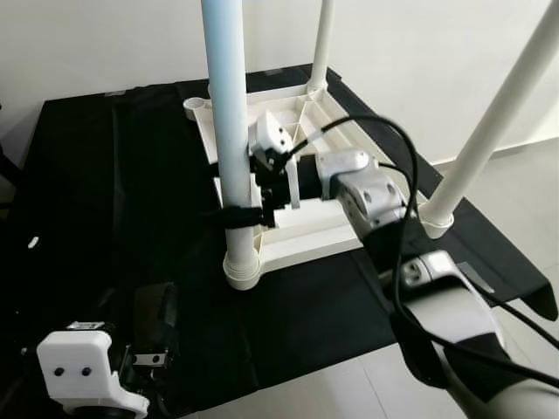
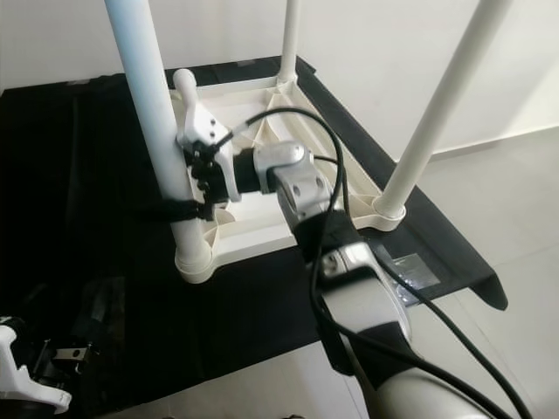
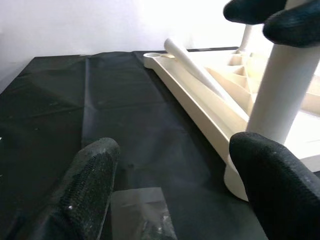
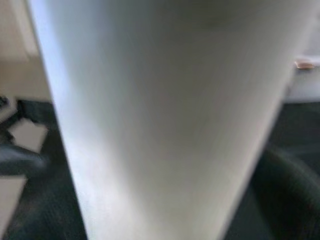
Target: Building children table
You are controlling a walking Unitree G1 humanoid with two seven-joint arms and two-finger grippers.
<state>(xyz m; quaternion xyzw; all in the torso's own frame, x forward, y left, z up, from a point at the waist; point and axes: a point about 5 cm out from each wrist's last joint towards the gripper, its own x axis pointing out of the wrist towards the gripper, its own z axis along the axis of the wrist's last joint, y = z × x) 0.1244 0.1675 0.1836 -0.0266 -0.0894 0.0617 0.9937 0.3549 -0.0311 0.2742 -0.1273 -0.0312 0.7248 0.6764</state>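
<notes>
Inverted table top point(image 1: 301, 229) lies on the sheet point(image 1: 105, 192), three legs upright; right gripper point(image 1: 236, 216) around the front-left leg point(image 1: 229, 113).

Around the upturned table top point(image 1: 297, 231), three upright legs block passage: the near leg point(image 1: 229, 131), wrapped by the right hand point(image 1: 240, 214), a far leg point(image 1: 321, 44) and a right-side leg point(image 1: 489, 131). Left of the table top, the black sheet point(image 1: 105, 183) lies open; the left hand point(image 3: 170, 195) hovers there, fingers apart.
</notes>
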